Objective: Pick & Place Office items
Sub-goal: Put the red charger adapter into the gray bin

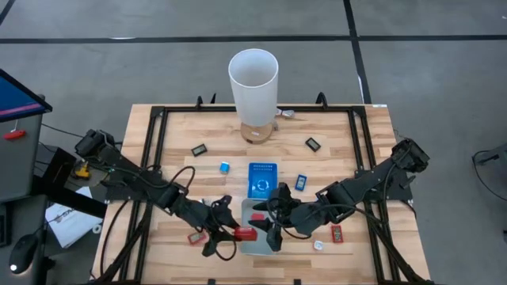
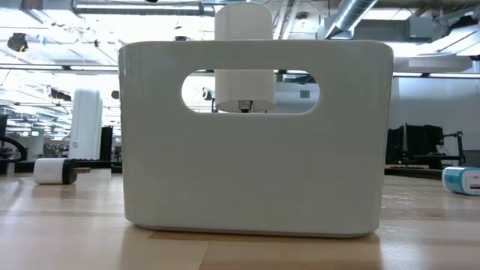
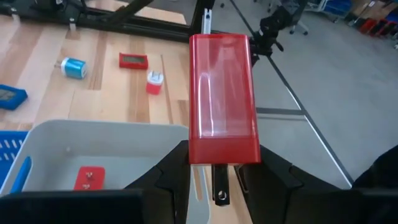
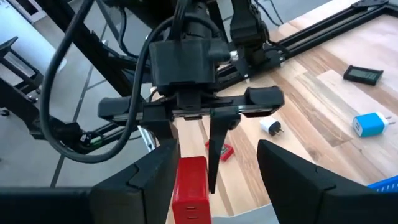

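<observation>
Left gripper [image 1: 238,233] has its jaws clamped on a red block [image 3: 222,99], a glossy rectangular plastic piece with rounded edges and a clear sheen on its broad face. The block stands up out of the jaws, gripped at its lower end, right over the left edge of the pale grey tray [image 1: 255,240].

Right gripper [image 1: 273,229] faces the left one from the other side of the tray, jaws apart with nothing between them (the red block shows just beyond its fingers in the right wrist view, not touching them that I can see).

The tray is smooth matte plastic with rounded corners; 1 small flat red piece [image 3: 89,178] already lies inside on its floor. In the low view its white end wall with an oval handle slot fills most of the frame.

The table [image 1: 182,131] is light wood planks inside a black metal frame. A blue tray [image 1: 261,180] with a slotted face sits just behind the grey one, and a tall white cylinder [image 1: 253,87] stands near the far edge.

Loose items on the table:
- black flat rectangle with a light face [image 1: 199,149]
- second black rectangle [image 1: 313,143]
- small blue-and-white plug [image 1: 225,167]
- blue block [image 1: 301,183]
- red flat piece [image 1: 337,233]
- small white plug [image 1: 318,245]
</observation>
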Tool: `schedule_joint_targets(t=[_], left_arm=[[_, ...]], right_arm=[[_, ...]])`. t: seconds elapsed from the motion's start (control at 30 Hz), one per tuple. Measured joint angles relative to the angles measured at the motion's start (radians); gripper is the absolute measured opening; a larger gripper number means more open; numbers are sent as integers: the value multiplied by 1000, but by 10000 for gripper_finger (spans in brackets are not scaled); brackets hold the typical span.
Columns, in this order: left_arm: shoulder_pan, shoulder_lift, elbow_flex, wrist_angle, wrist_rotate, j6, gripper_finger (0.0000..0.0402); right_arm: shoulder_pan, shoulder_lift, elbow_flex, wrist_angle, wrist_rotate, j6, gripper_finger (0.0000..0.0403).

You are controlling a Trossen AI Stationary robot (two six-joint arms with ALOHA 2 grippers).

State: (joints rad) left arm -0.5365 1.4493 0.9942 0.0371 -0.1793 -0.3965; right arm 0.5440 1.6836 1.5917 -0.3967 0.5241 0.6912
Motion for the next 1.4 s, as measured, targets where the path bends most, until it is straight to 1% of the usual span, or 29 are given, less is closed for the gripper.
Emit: schedule_joint_targets(t=[0.3, 0.6, 0.7, 0.97, 1.03, 1.17, 1.4], left_arm=[[49, 5, 39, 7, 0, 0, 113], [61, -4, 55, 19, -4, 4, 113], [61, -21, 55, 9, -6, 0, 113], [61, -126, 55, 6, -77, 23, 113], [61, -146, 56, -25, -80, 25, 113], [48, -145, 54, -122, -89, 9, 113], [26, -104, 56, -133, -83, -2, 113]], right_arm=[[-11, 7, 0, -11, -22, -30, 214], [-7, 7, 0, -60, -24, -14, 214], [-2, 7, 0, -61, -24, -14, 214], [12, 7, 0, -56, -6, -7, 214], [12, 7, 0, -52, -2, -8, 214], [12, 7, 0, -40, -3, -10, 214], [14, 8, -1, -32, -2, -10, 214]])
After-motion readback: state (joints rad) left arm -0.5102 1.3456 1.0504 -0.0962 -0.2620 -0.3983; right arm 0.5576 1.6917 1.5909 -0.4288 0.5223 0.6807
